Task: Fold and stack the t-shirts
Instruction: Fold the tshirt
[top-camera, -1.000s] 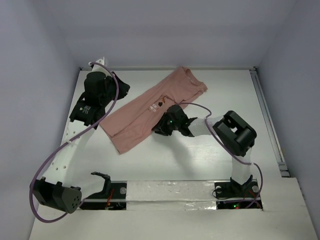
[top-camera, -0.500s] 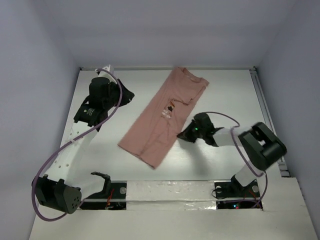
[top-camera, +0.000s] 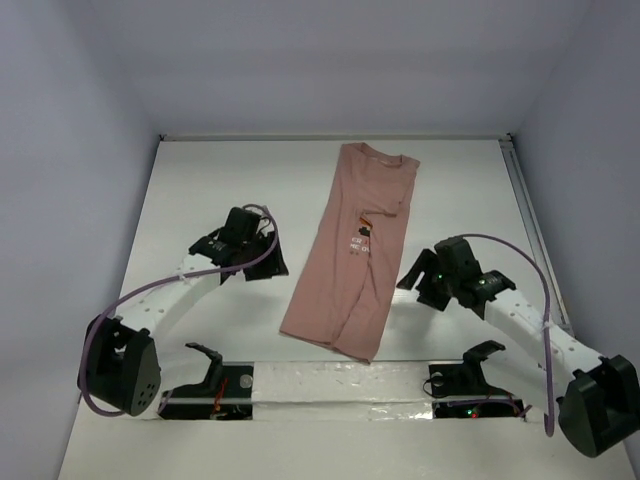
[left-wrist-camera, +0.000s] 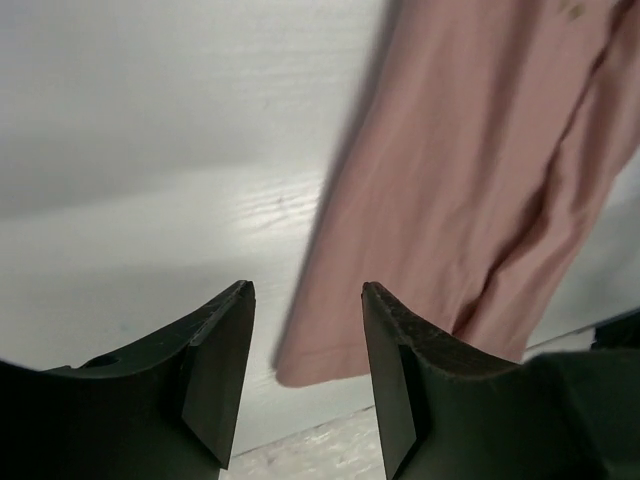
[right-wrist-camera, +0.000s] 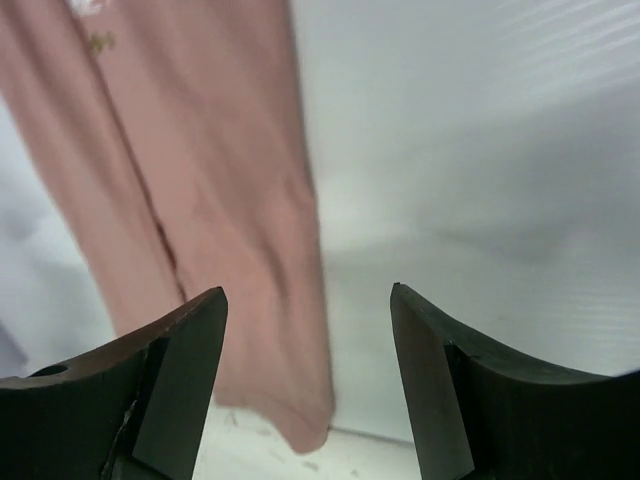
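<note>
One salmon-pink t-shirt (top-camera: 352, 262) lies flat on the white table (top-camera: 220, 180), folded into a long narrow strip. Its collar is at the far end and its hem near the front edge, and a small chest print (top-camera: 360, 238) faces up. My left gripper (top-camera: 272, 264) sits just left of the strip, open, with nothing between its fingers. The left wrist view shows the t-shirt (left-wrist-camera: 480, 180) and its near corner beyond the left gripper (left-wrist-camera: 308, 370). My right gripper (top-camera: 412, 282) sits just right of the strip, open wide and empty. In the right wrist view the t-shirt (right-wrist-camera: 200, 180) lies ahead and left of the right gripper (right-wrist-camera: 308, 375).
Grey walls close in the table at the back and both sides. A metal rail (top-camera: 532, 230) runs along the right edge. A taped strip (top-camera: 340, 380) with both arm bases borders the front edge, just beyond the shirt's hem.
The shirt swung from a diagonal lie at the back to a straight near-far strip in the middle. Both grippers came toward the front and opened, the right one letting go of it.
</note>
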